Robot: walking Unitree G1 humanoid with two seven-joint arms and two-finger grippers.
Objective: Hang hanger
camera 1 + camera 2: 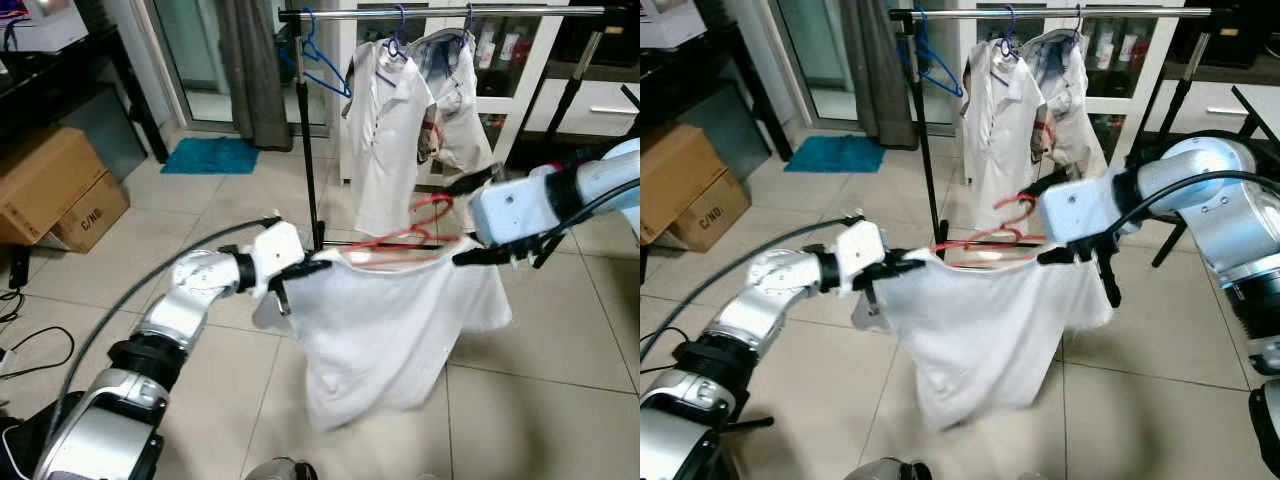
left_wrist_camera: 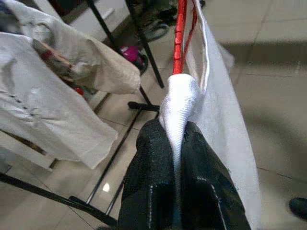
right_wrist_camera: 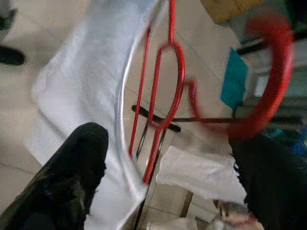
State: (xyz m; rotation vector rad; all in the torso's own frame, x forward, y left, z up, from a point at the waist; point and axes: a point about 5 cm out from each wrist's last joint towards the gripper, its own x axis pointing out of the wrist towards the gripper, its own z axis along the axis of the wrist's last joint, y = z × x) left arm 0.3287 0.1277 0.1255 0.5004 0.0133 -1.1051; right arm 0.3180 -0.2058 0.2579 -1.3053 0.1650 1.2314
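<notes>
Tiled floor (image 1: 560, 340) runs back to a clothes rack (image 1: 305, 150) carrying white shirts (image 1: 385, 130) and a blue hanger (image 1: 318, 55). Nearer, the left gripper (image 1: 300, 272) is clenched on the left shoulder of a white garment (image 1: 380, 330). The right gripper (image 1: 1080, 252), fingers spread, sits beside the garment's right shoulder, where the red hanger (image 1: 425, 225) rises mid-air in front of the rack.
</notes>
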